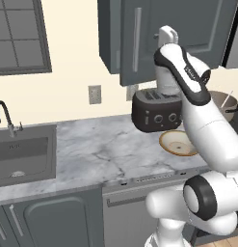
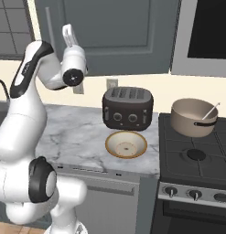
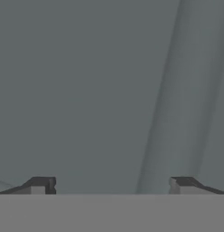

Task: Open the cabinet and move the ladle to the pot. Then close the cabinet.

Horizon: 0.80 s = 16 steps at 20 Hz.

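Now, with your gripper [image 3: 111,186] spread against the dark slate-grey wall cabinet door [image 1: 188,29], push it squarely shut.

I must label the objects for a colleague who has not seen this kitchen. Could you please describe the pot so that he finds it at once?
Start at the black stove right of the marble counter. On its back left burner stands the pot, round, beige and deep, with a thin silver ladle leaning inside. The tan bowl by the toaster is shallow and yellow-rimmed.
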Tool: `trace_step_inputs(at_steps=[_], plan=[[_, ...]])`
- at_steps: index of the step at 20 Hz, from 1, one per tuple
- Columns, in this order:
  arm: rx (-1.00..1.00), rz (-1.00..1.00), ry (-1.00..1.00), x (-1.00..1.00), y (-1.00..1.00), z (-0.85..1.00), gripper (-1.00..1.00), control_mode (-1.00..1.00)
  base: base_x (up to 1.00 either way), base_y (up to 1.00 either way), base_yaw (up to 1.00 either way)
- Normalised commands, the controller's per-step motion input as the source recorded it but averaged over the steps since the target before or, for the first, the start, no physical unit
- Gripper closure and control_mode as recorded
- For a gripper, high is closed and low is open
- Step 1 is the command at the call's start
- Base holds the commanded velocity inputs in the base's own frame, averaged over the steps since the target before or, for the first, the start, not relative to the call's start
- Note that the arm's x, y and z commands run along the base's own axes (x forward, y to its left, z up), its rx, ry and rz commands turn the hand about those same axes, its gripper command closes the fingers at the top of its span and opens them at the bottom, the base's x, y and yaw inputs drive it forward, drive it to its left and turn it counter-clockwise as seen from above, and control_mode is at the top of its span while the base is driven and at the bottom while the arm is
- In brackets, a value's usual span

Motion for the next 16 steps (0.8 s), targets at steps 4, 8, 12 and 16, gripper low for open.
trace_step_inputs(at_steps=[4,8,12,16], plan=[[0.00,-0.04,0.02,0.76,0.36,0.00,-1.00,-1.00,0.00,0.00,0.00],[0.00,-0.04,0.02,0.78,0.34,0.00,-1.00,-1.00,0.00,0.00,0.00],[0.00,-0.03,0.03,0.80,0.33,0.00,-1.00,-1.00,0.00,0.00,0.00],[0.00,-0.03,0.04,0.81,0.36,0.00,-1.00,-1.00,0.00,0.00,0.00]])
